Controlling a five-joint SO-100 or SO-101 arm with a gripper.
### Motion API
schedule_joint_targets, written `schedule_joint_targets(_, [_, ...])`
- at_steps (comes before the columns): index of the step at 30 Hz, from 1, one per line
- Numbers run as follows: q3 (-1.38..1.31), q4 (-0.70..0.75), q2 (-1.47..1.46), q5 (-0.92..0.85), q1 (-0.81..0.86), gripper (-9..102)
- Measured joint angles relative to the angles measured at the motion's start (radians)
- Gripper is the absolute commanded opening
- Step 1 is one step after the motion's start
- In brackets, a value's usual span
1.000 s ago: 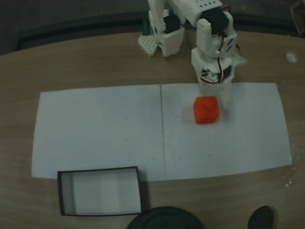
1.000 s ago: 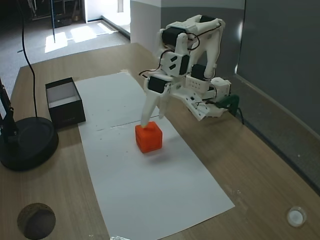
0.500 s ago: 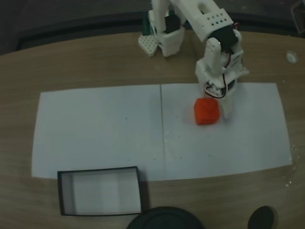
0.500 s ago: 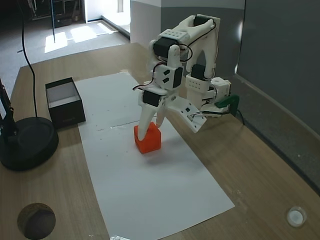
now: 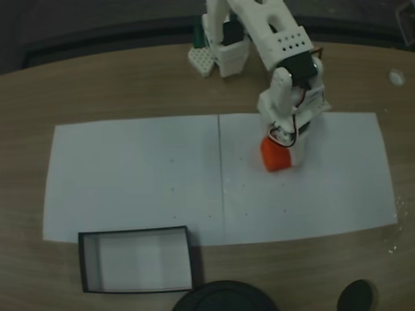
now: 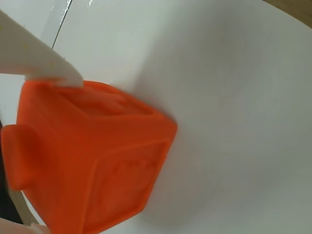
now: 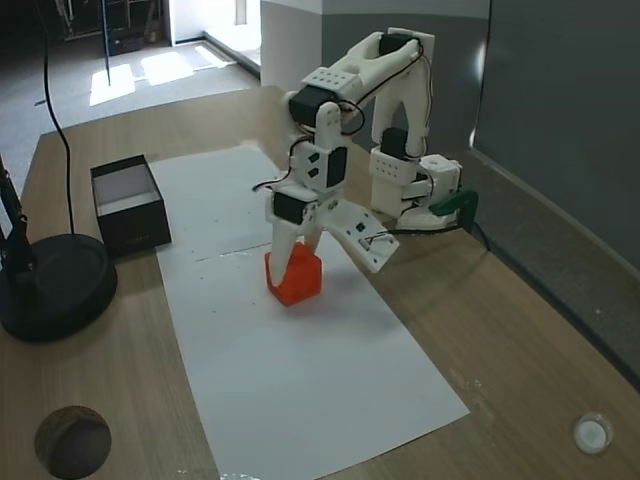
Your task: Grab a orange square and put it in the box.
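The orange square (image 5: 272, 157) lies on the white paper right of centre in a fixed view, partly under the arm. My gripper (image 5: 281, 154) has come down over it, open, with a finger on each side. From the side in a fixed view, the gripper (image 7: 295, 262) straddles the orange square (image 7: 296, 282). In the wrist view the orange square (image 6: 92, 161) takes up the left half, and a white finger (image 6: 34, 58) touches its upper edge. The box (image 5: 133, 230), black-walled with a white bottom, stands at the paper's front left; the box (image 7: 135, 225) also shows at the far left of the side view.
A white paper sheet (image 5: 130, 175) covers the wooden table. A round black object (image 7: 55, 285) sits beside the box. The table has a round hole (image 7: 72, 440) and a small white cap (image 7: 592, 433). The arm's base (image 7: 415, 190) stands behind the paper.
The gripper has dropped from just behind the orange square to straddle it. The square has shifted slightly to the left in the top-down fixed view.
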Motion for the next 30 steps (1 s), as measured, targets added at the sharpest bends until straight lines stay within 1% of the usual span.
schedule_joint_targets(1, [0.006, -0.002, 0.005, -0.006, 0.002, 25])
schedule_joint_targets(4, [-0.005, -0.002, -0.002, -0.009, 0.002, 12])
schedule_joint_targets(6, [-0.009, -0.003, -0.002, -0.009, 0.002, 6])
schedule_joint_targets(10, [-0.037, 0.002, -0.009, -0.009, 0.014, 8])
schedule_joint_targets(14, [-0.133, 0.087, -0.020, -0.009, 0.091, 8])
schedule_joint_targets(18, [-0.362, 0.170, -0.021, -0.021, 0.192, 8])
schedule_joint_targets(21, [-0.586, 0.192, -0.029, -0.051, 0.282, 8])
schedule_joint_targets(24, [-0.802, 0.190, -0.051, -0.060, 0.373, 11])
schedule_joint_targets(30, [-1.157, 0.124, -0.167, -0.060, 0.546, 11])
